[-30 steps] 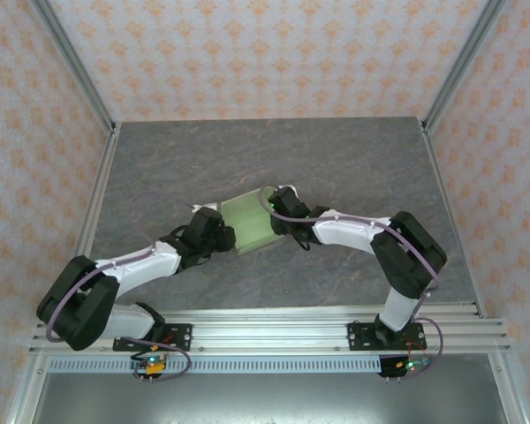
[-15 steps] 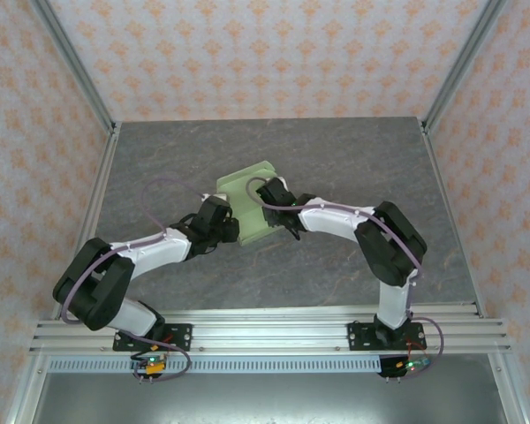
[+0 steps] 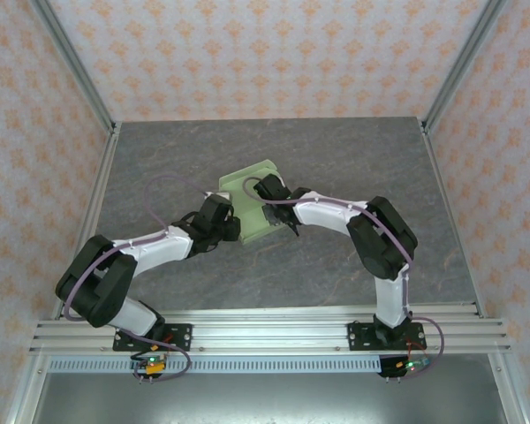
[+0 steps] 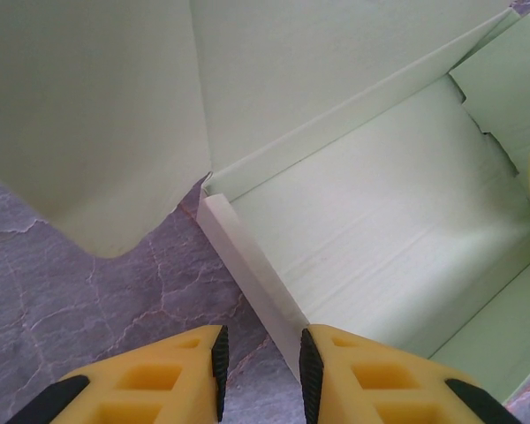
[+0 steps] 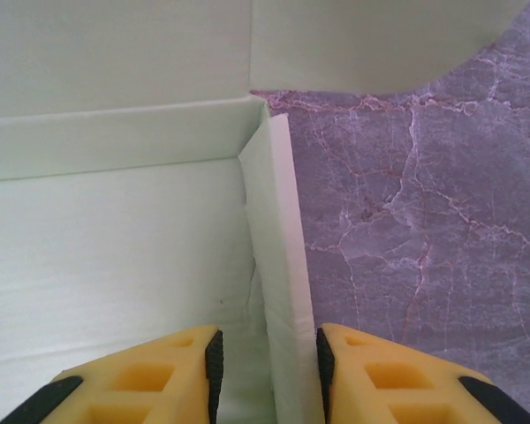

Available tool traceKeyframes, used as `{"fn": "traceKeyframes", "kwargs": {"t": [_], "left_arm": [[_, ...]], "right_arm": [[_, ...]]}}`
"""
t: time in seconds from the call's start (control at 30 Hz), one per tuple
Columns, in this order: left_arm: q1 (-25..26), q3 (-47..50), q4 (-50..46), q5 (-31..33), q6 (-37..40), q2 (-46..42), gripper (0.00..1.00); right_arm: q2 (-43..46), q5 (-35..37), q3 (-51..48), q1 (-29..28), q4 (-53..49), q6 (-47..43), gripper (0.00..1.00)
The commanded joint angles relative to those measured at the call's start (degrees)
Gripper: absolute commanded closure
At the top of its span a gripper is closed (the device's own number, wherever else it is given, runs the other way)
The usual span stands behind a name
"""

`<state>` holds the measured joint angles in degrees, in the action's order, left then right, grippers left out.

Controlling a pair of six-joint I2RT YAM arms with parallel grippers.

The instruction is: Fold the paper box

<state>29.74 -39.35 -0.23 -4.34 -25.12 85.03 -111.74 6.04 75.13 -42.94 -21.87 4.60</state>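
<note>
The grey marbled bench is the largest thing here, fenced by frame posts at its far corners, with bare surface all round the work. The paper box lies near the middle, just ahead of both wrists. It is half formed: floor flat, low side walls raised, broad flaps loose beyond.

It is thin pale green card, so I judge it light, springy at its creases, and easy to crush or slide. It is best held at a raised wall close to a corner fold, not by a floppy flap.

The left gripper stands partly open astride one side wall, which sits to one side of the gap with bench showing on the other, so nothing is clamped. The right gripper likewise straddles another side wall, partly open and not visibly pinching.

Both wrists crowd the box, so free room lies outward.
</note>
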Motion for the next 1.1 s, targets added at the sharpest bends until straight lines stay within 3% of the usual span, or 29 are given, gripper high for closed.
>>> {"fn": "traceKeyframes", "kwargs": {"t": [0.0,0.63,0.8,1.07], "left_arm": [[0.06,-0.15,-4.24,-1.26,1.92,1.69,0.69],[0.06,-0.12,-4.56,-2.78,2.01,2.33,0.7],[0.11,-0.38,-4.89,-3.26,2.17,2.72,0.7],[0.08,0.61,-3.68,-3.5,1.73,2.33,0.71]], "right_arm": [[-2.03,1.14,3.26,0.57,-1.92,-2.2,0.65],[-7.61,8.81,7.47,0.84,-5.51,-5.32,0.71],[-7.11,7.52,7.88,0.84,-5.09,-3.8,0.65],[-5.32,4.66,9.52,1.01,-5.54,-1.44,0.64]]}}
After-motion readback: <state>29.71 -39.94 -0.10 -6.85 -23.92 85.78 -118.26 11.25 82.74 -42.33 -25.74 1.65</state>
